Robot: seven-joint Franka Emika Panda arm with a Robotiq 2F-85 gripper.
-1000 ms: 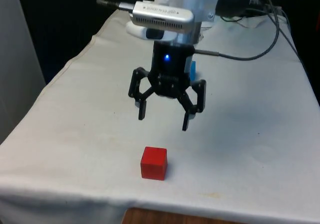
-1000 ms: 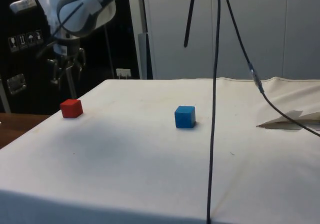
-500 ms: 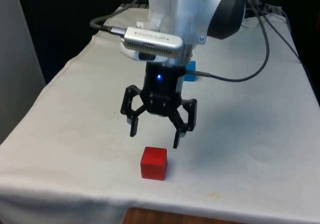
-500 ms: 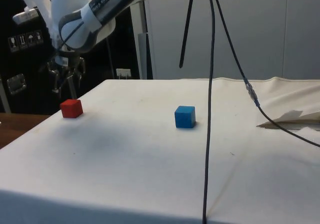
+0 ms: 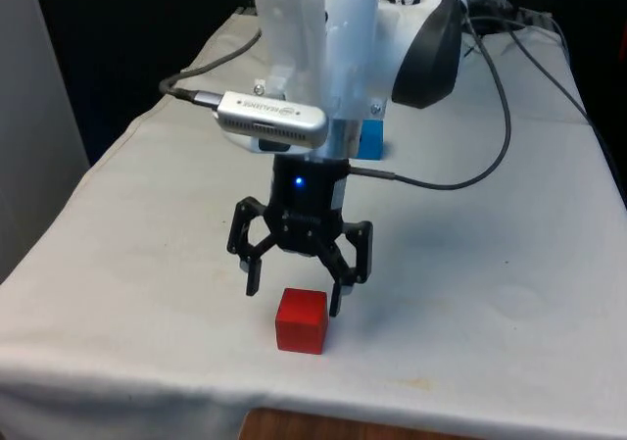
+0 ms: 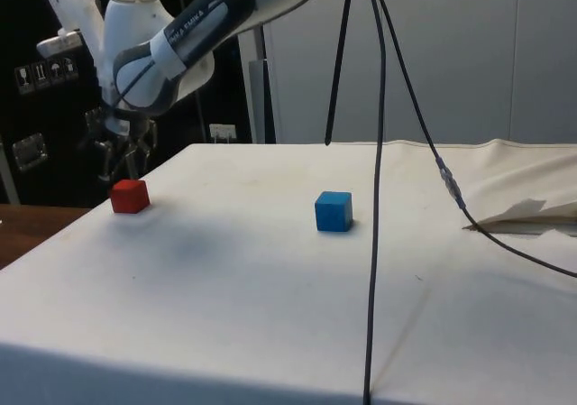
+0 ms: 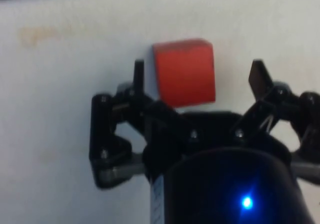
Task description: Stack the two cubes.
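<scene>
Hand (image 5: 294, 298) dropped lower, fingers spread, straddling above red cube (image 5: 301, 320); blue cube (image 6: 334, 211) well apart.

White arm bent down from 12 o'clock, wrist tilted, black hand (image 5: 293, 298) (image 6: 118, 163) (image 7: 197, 77) pointing down at a slant (fingers spread wide apart), fingertips (image 5: 251, 288) low, one at 9 o'clock, the other at 3 o'clock

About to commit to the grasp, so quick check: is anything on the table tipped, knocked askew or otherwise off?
Nothing stands out. The red cube sits flat on the white cloth, with the open gripper just above it. The blue cube rests upright and apart, farther along the table. Neither cube looks tilted or damaged.
</scene>
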